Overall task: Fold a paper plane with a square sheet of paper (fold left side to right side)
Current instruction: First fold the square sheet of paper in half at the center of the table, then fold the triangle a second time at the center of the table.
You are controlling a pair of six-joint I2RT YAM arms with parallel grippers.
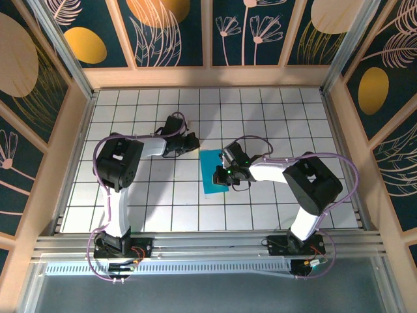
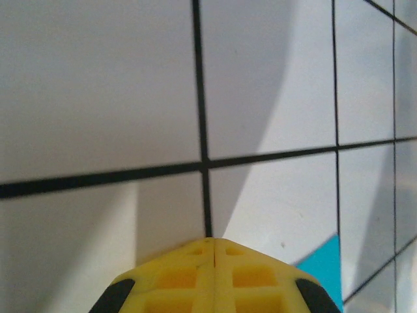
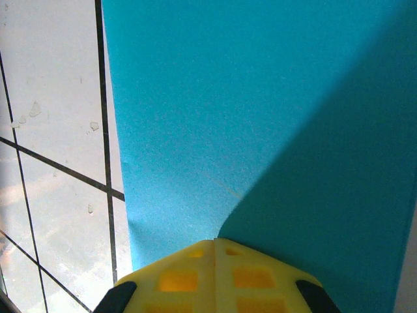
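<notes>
Tiled table [image 1: 150, 208], right hand [image 3: 214, 242] over paper [image 3: 260, 98]

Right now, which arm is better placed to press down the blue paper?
Probably the right: the right gripper sits shut over the blue paper; the left gripper is beside it, over white tiles.

Both arms elbow-bent, reaching inward. Left yellow-tipped pincer [image 2: 214, 242] closed, fingertips meeting; right yellow-tipped pincer [image 3: 215, 241] likewise closed.

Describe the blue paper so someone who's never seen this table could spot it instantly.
Find the white gridded table inside the wooden enclosure. Near its middle, beneath the right tool, lies the sheet of paper. It is the one bright cyan thing, flat and unmarked.
</notes>
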